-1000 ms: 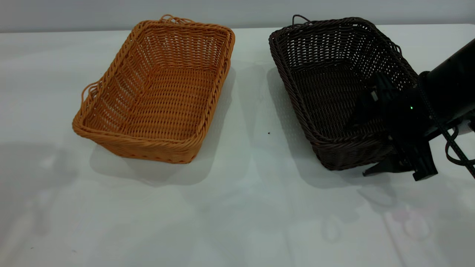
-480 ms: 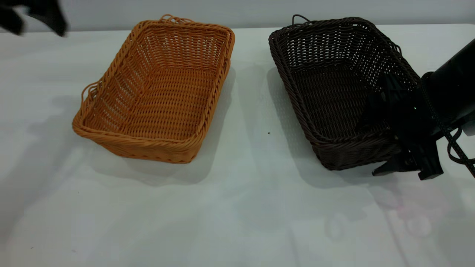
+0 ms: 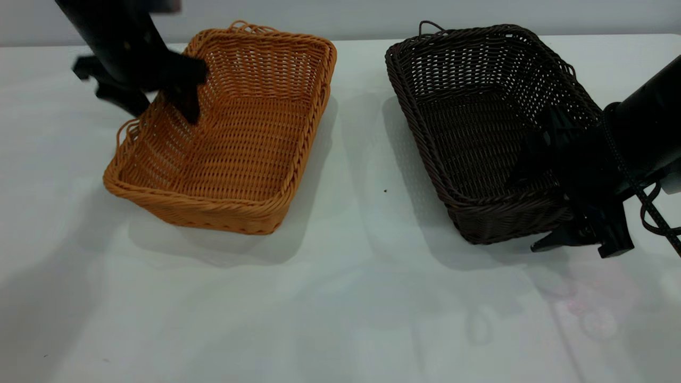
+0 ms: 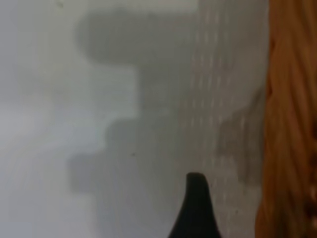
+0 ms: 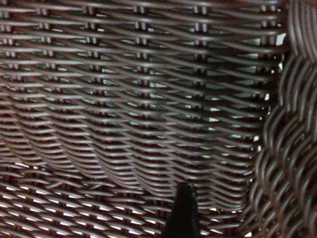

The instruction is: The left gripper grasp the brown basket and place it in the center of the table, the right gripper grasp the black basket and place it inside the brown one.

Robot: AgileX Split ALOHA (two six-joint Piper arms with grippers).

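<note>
We judge step one underway: left tool [image 3: 159, 109], fingers spread wide, straddles the orange-tan woven wicker basket [image 3: 229, 143] rim, upper left. Next, close and carry centre. Right tool [image 3: 558, 207] straddles the dark woven basket [image 3: 479, 117] corner; its fingers are wide open.

A grey wall [image 3: 340, 16] runs behind, and a tiny dark speck [image 3: 385, 190], perhaps a crumb.
</note>
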